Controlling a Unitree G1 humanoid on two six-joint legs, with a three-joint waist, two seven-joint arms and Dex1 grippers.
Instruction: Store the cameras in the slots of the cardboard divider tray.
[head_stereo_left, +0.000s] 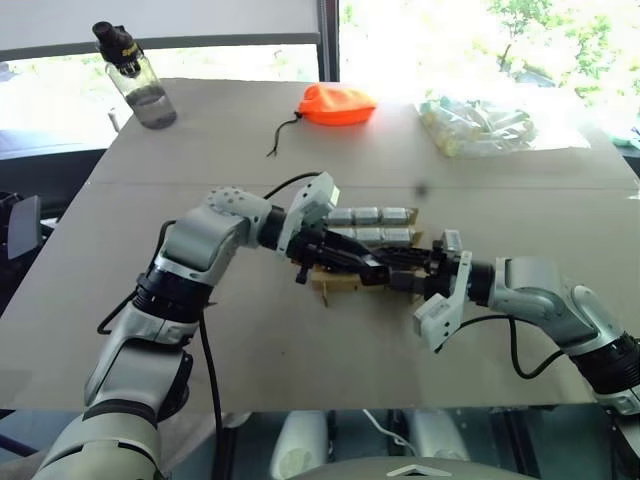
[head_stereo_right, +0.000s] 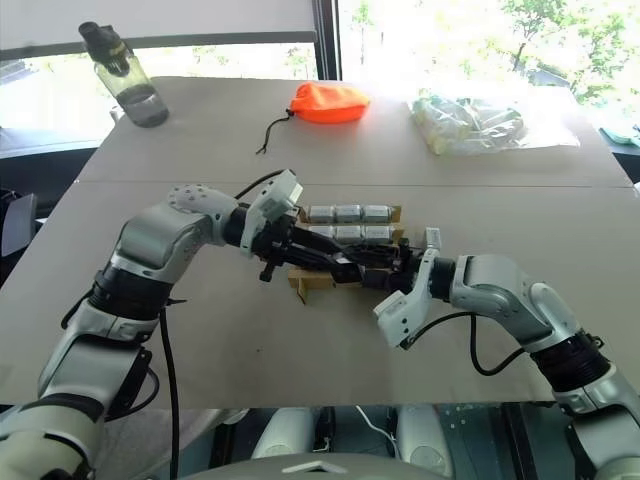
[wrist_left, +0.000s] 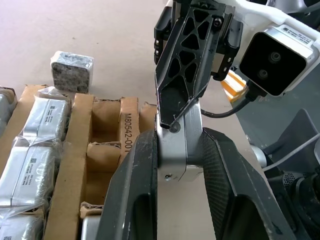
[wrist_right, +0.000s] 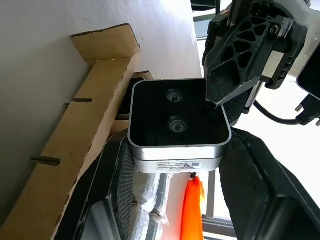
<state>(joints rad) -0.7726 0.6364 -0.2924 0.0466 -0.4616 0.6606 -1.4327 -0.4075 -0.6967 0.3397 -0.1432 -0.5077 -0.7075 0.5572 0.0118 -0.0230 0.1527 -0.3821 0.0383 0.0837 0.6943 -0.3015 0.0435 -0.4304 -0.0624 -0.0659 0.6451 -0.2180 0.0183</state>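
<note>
The left arm bends in from nine o'clock, and the left gripper (head_stereo_left: 372, 268) squeezes its black plastic fingers (wrist_left: 135, 185) tight on a small boxy silver metal camera with a shiny black lens face (wrist_right: 177, 125). The camera hangs just over the brown cardboard divider tray with little square slots (wrist_left: 75, 150), in the middle of the flat tan surface (head_stereo_left: 250, 340). The right arm reaches in from three o'clock. Its right gripper (head_stereo_right: 385, 262) has its fingers partly apart, pinching the same camera.
</note>
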